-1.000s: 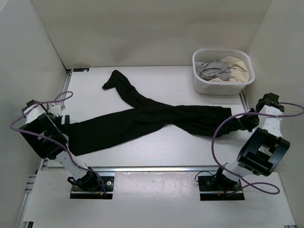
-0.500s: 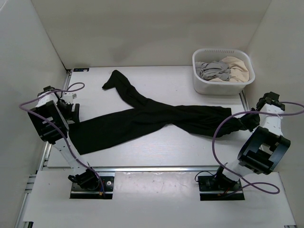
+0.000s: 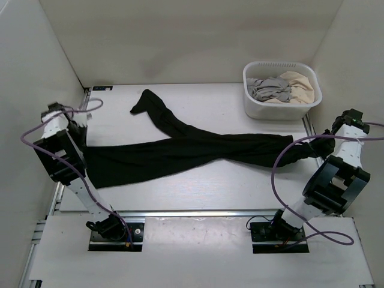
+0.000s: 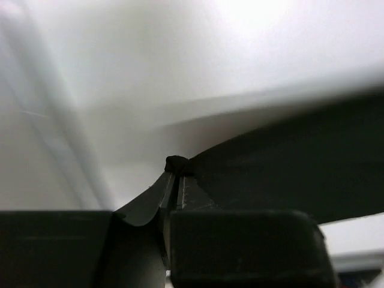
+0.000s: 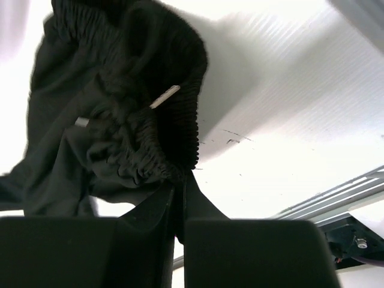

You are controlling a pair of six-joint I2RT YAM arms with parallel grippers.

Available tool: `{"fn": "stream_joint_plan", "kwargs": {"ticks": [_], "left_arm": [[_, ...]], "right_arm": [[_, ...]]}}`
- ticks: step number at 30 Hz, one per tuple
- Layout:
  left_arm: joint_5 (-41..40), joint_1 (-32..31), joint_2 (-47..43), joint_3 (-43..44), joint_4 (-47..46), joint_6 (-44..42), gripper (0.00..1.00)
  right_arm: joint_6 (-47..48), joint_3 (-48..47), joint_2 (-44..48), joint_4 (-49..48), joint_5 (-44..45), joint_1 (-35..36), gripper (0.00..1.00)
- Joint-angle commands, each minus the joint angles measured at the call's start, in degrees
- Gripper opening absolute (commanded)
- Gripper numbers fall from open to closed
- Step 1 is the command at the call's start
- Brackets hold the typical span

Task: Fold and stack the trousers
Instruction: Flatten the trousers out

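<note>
Trousers [image 3: 192,150] lie on the tabletop [image 3: 210,189], long axis spanning both tools: left tool [image 4: 176,174] pinches one leg's end corner, right tool [image 5: 179,180] pinches the bunched waistband, and the other leg lies beyond them, unheld.

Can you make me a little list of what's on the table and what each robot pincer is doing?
trousers: black, stretched out across the table, legs crossing
left pincer: shut, pinching the edge of the trousers' left end
right pincer: shut on the bunched, elastic right end
basket: white, far right corner, apart from the trousers
inside basket: grey garment and beige garment
folding: not yet done
</note>
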State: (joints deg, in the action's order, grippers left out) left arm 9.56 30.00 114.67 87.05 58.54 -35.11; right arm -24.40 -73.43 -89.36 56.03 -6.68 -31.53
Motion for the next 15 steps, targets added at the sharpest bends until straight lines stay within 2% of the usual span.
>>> {"fn": "stream_joint_plan", "kwargs": {"ticks": [1, 4, 6, 7, 9, 10, 11, 14, 15], "left_arm": [[2.03, 0.24, -10.76, 15.67, -0.54, -0.31, 0.14], [2.56, 0.24, -13.32, 23.42, 3.32, -2.32, 0.14], [2.04, 0.24, -14.56, 22.48, 5.69, -3.73, 0.14], [2.04, 0.24, -16.65, 17.85, 6.31, -3.73, 0.14], [2.04, 0.24, -19.47, 11.51, 6.32, -5.05, 0.14], [2.04, 0.24, -20.88, 5.56, 6.32, -5.05, 0.14], [2.04, 0.24, -23.24, 2.98, 5.45, -5.05, 0.14], [2.04, 0.24, -26.94, -3.98, 4.22, -4.53, 0.14], [2.04, 0.24, -27.65, -5.03, 3.6, -4.53, 0.14]], "right_arm": [[0.76, -3.04, 1.9, 1.71, 0.26, -1.34, 0.0], [0.76, 0.56, 3.49, 0.49, 0.26, -1.87, 0.0], [0.76, 3.01, 4.02, 0.48, 0.78, -1.87, 0.0], [0.76, 6.33, 4.8, 0.48, 1.4, -1.87, 0.02], [1.28, 10.3, 6.21, -0.13, 1.4, -1.87, 0.22], [1.29, 12.15, 6.74, -0.13, 1.93, -1.87, 0.35], [1.29, 15.39, 7.96, -0.65, 1.93, -1.87, 0.55], [1.9, 17.27, 11.13, -0.66, 5.09, -1.87, 0.74], [1.9, 17.27, 11.84, -0.66, 5.7, -1.87, 0.76]]}}
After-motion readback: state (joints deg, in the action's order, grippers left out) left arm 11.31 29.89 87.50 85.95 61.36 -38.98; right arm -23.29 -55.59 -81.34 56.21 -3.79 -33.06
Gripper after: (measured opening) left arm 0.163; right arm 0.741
